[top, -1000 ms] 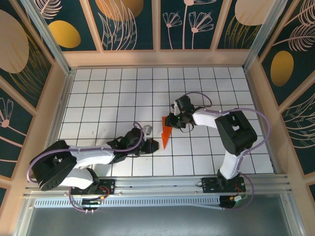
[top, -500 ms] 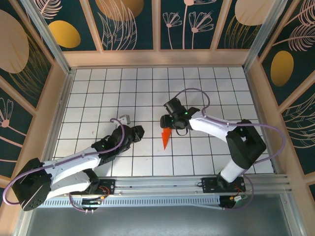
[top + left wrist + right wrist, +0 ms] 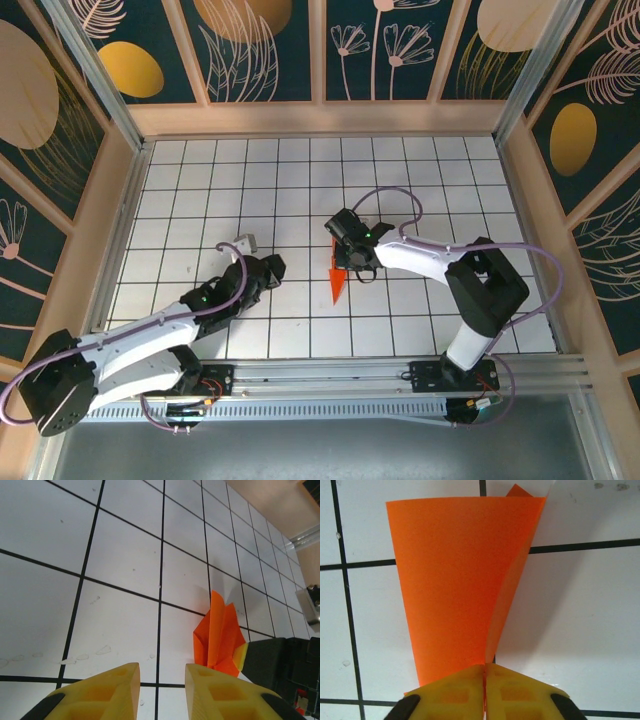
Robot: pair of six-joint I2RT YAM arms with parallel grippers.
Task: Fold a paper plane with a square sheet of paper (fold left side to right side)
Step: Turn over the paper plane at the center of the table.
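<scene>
The square sheet of paper is folded into a narrow pointed orange paper plane (image 3: 337, 285) and stands on the white grid floor near the middle, its tip toward the near edge. My right gripper (image 3: 346, 262) is shut on its wide end. In the right wrist view the yellow jaws (image 3: 484, 669) meet on the paper's (image 3: 450, 575) fold, and the wing fans out ahead. My left gripper (image 3: 272, 268) sits about one tile to the left of the paper, apart from it. Its yellow fingers (image 3: 162, 672) stand open over bare tile, with the paper (image 3: 219, 637) ahead to the right.
Wooden walls with dark floral panels (image 3: 320, 110) close in the white gridded floor (image 3: 200, 200) on three sides. An aluminium rail (image 3: 330, 385) with both arm bases runs along the near edge. Open tiles lie at the back and on both sides.
My left gripper has let go near the paper's tip, drawn back to the left and opened. My right gripper has shifted slightly and shut on the paper's wide end.
</scene>
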